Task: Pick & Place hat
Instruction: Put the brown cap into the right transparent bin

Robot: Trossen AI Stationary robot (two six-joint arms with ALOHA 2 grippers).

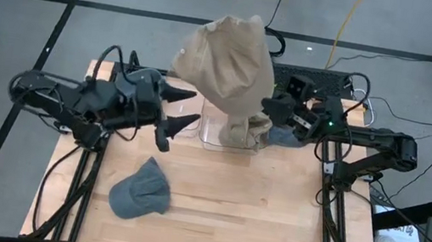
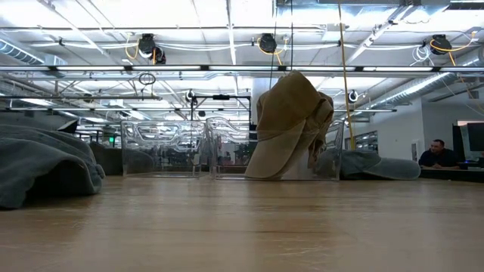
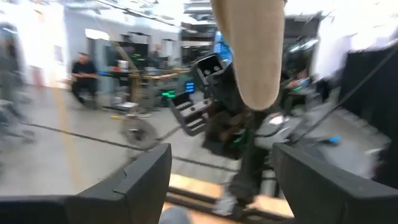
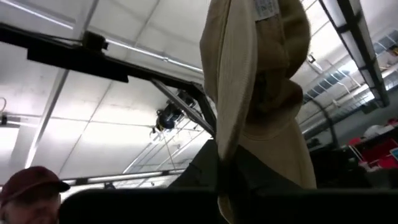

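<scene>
A tan hat (image 1: pixel 226 62) stands tall over the clear bins (image 1: pixel 229 133) at the table's far middle, high above the bin floor. My right gripper (image 1: pixel 265 115) is shut on its lower part, with the hat (image 4: pixel 255 93) rising above the fingers. My left gripper (image 1: pixel 194 107) is open and hovers just left of the tan hat, which it faces (image 3: pixel 249 50). A grey hat (image 1: pixel 140 189) lies flat on the table nearer the front. Another grey hat (image 1: pixel 284 135) lies by the right gripper. My right gripper pinches the tan hat's lower part (image 4: pixel 231 158) between its two fingers, coming from the table's right and slanting upward. The hat stands upright above the fingers, folded on itself. Its lowest end (image 2: pixel 265 168) is well above the clear bin's floor.
Two clear bins (image 2: pixel 162 147) stand side by side at the far middle. The grey hat (image 2: pixel 45 162) fills the low view's left. Bare wood lies toward the near edge (image 1: pixel 268 232). People sit beyond the table (image 2: pixel 437 155), (image 3: pixel 81 74).
</scene>
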